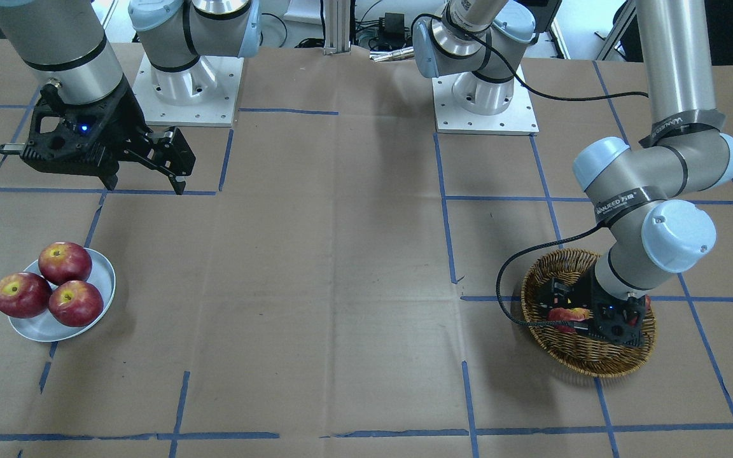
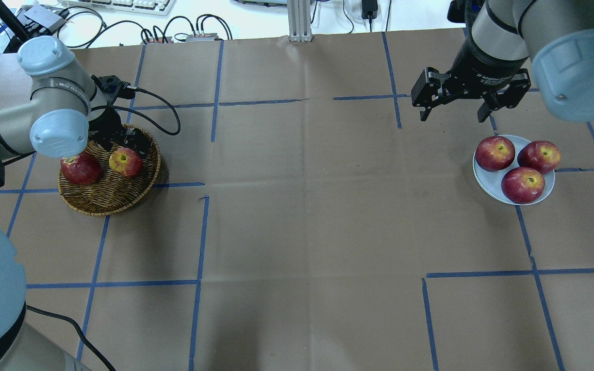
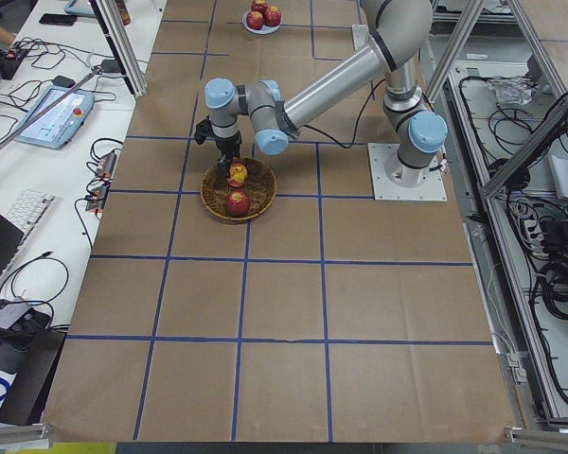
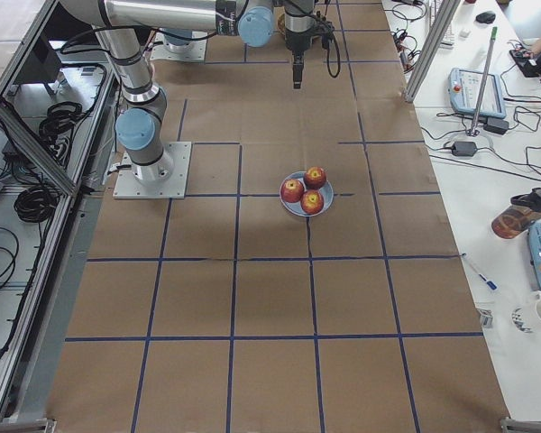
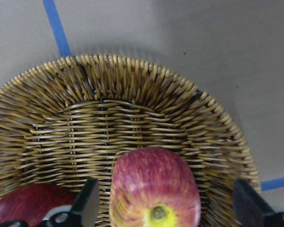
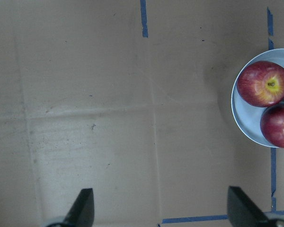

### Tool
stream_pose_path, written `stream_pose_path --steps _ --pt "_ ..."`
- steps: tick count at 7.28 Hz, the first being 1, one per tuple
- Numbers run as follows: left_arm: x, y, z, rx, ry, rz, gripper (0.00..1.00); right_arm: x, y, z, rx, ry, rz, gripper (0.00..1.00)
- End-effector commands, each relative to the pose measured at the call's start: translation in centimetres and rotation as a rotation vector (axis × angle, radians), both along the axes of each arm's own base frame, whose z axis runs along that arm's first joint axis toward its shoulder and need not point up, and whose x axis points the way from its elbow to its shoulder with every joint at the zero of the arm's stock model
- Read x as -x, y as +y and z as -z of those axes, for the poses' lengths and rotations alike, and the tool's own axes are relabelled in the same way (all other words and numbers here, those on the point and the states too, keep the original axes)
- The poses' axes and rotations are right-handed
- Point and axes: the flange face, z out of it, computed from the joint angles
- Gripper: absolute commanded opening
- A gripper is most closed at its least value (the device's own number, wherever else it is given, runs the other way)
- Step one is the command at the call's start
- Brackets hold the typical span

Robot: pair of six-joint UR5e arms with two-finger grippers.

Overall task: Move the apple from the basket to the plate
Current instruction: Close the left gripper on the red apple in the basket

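The wicker basket (image 2: 114, 198) sits at the table's left and holds the streaky pinkish-red apple (image 2: 125, 161) with a yellow stem patch and a darker red apple (image 2: 80, 168). My left gripper (image 5: 165, 208) is down in the basket and open. Its fingers (image 5: 87, 201) stand on either side of the pinkish apple (image 5: 154, 189) with gaps showing. The white plate (image 2: 487, 181) at the right holds three dark-red apples (image 2: 523, 184). My right gripper (image 2: 452, 114) hangs open and empty above the table, just beyond the plate.
The table is covered in brown paper with blue tape lines (image 2: 201, 232). Both arm bases (image 1: 484, 95) stand at the robot's edge. Cables and a keyboard lie beyond the far edge (image 2: 173, 26).
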Motion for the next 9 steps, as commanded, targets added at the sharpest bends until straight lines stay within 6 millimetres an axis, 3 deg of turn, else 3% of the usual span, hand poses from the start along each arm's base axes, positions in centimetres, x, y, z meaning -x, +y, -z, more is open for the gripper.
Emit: stream_pose_path --steps 1,3,7,9 --pt "-0.6 0.2 1.3 -0.028 0.003 -0.010 0.99 0.0 0.0 0.0 0.000 0.000 0.000 1.00" --pt "-0.6 0.9 3.2 -0.051 0.014 -0.016 0.99 0.0 0.0 0.0 -0.001 0.000 0.000 1.00" --pt "-0.7 0.5 3.3 -0.048 0.010 -0.014 0.59 0.0 0.0 0.0 -0.001 0.000 0.000 1.00" --pt "-0.1 -0.1 -2.6 0.045 -0.017 -0.054 0.59 0.0 0.0 0.0 0.000 0.000 0.000 1.00"
